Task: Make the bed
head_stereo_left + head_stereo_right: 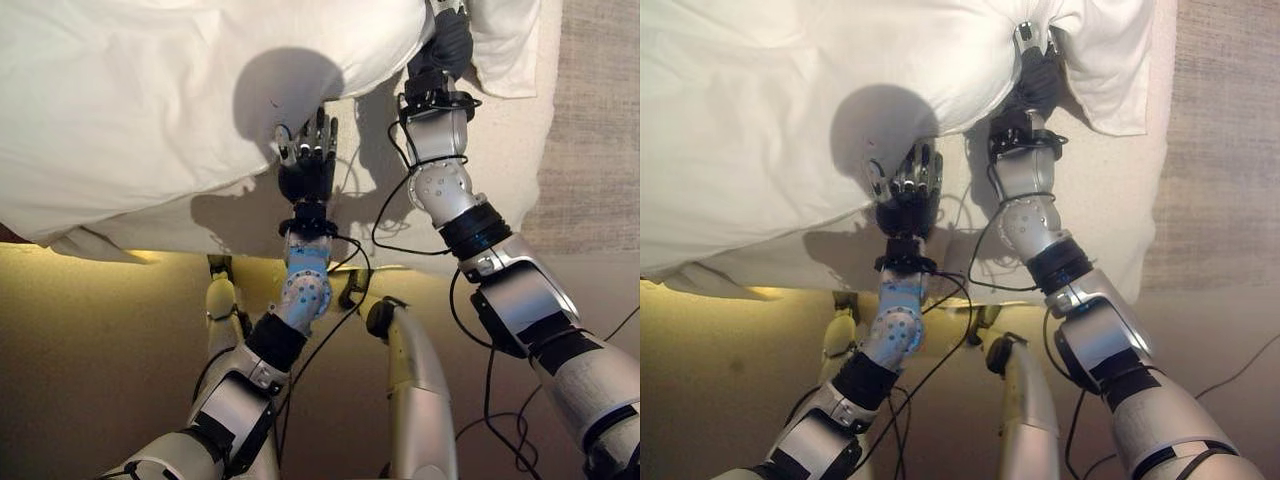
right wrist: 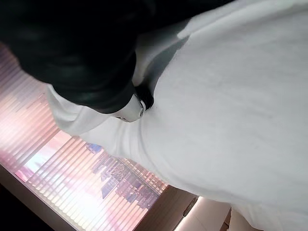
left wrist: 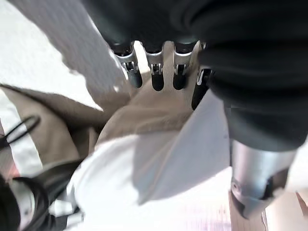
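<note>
From the eye views, a white duvet (image 1: 150, 100) lies bunched across the bed (image 1: 500, 170), its lower edge hanging over the cream sheet. The left robot hand (image 1: 308, 150) hovers at that edge with fingers straight and spread, gripping nothing. The right robot hand (image 1: 1035, 70) reaches farther up, its fingers buried in a gathered pinch of duvet, with more duvet (image 1: 1110, 60) just beside it. In the left wrist view, the fingers (image 3: 156, 77) point straight out over sheet and duvet. In the right wrist view, cloth wraps the hand, so I cannot tell its grip.
</note>
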You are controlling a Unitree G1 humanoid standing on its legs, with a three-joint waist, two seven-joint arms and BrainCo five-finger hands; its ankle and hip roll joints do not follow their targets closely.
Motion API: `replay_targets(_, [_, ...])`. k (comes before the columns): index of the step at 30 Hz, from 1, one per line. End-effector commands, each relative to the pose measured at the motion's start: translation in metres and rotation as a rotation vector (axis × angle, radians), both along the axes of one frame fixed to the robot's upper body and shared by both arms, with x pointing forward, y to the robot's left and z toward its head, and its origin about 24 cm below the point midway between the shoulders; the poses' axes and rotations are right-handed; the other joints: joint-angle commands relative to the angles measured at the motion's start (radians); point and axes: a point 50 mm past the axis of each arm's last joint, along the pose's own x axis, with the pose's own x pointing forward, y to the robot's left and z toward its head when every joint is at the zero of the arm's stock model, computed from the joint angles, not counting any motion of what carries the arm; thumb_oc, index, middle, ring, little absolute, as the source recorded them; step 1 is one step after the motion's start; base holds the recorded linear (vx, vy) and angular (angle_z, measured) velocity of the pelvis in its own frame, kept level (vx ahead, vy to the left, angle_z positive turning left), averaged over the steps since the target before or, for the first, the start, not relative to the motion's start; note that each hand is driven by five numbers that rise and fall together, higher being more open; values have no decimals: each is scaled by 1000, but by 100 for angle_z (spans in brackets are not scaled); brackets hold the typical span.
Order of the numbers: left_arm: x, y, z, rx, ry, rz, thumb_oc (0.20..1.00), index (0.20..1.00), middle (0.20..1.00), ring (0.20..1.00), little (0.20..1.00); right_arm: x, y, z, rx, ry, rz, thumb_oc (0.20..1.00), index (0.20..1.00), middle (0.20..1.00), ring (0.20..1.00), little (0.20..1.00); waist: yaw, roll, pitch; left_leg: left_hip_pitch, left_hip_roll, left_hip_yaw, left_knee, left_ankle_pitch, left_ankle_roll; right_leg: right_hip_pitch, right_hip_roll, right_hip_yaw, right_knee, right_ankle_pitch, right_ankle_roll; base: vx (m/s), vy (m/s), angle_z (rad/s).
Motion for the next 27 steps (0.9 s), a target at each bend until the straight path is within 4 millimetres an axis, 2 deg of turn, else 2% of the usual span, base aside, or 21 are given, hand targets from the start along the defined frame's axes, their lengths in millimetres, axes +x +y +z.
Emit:
replay_targets(1, [-2,-3,-9,9,1,-38,1000,1000,1000,1000,1000,-37,-10,49,100,-274,2,200,200,200,200,200,24,-88,-18,-40,-2,-1,159,-175,62,13,45,22,-125,97,125,0,0,0])
replay_targets(5, [1,0,-20,-9,56,-36,1000,1000,1000,1000,1000,-38,-7,48,102,-267,5,200,200,200,200,200,25,-90,-14,-47,-1,-3,166,-176,63,10,47,20,-119,93,123,4,1,-1])
replay_targets(6, [4,10,-23,-28,74,2,1000,1000,1000,1000,1000,-38,-11,47,107,-268,-7,200,200,200,200,200,27,-90,-14,-50,0,-4,173,-176,64,6,48,19,-111,91,121,0,0,0])
replay_targets(7, [4,10,-23,-28,75,2,1000,1000,1000,1000,1000,-38,-11,47,107,-267,-6,200,200,200,200,200,27,-90,-14,-52,0,-5,175,-177,64,5,48,19,-110,91,121,18,-2,3])
replay_targets(8, [5,21,-21,-59,66,46,1000,1000,1000,1000,1000,-37,-16,44,115,-265,-20,200,200,200,200,200,30,-88,-14,-54,0,-7,177,-177,63,3,48,17,-107,89,120,0,0,0])
replay_targets(9, [5,21,-21,-59,67,47,1000,1000,1000,1000,1000,-38,-16,44,115,-265,-20,200,200,200,200,200,29,-88,-15,-55,0,-8,178,-178,63,3,47,17,-106,88,120,0,0,0])
replay_targets(14, [3,62,-17,-137,37,214,1000,1000,1000,1000,1000,-35,-33,37,134,-246,-80,200,200,200,200,200,47,-77,-11,-58,-2,-15,166,-168,56,11,46,4,-112,84,122,0,0,0])
replay_targets(19, [-1,82,-18,-158,31,303,1000,1000,1000,1000,1000,-34,-41,30,143,-234,-97,200,200,200,200,200,65,-75,-12,-62,-4,-25,160,-166,56,16,47,-8,-115,84,122,6,-15,5])
replay_targets(22, [-5,96,-3,-120,-31,381,1000,1000,1000,1000,1000,-34,-45,26,131,-233,-106,200,200,200,200,200,70,-71,-14,-67,-6,-31,158,-164,56,18,48,-14,-113,81,122,5,-4,4])
replay_targets(27, [-10,103,15,-67,-104,440,1000,1000,1000,1000,1000,-32,-46,22,133,-220,-116,200,200,200,200,200,73,-67,-16,-67,-8,-31,148,-160,54,21,48,-17,-122,80,122,0,0,0])
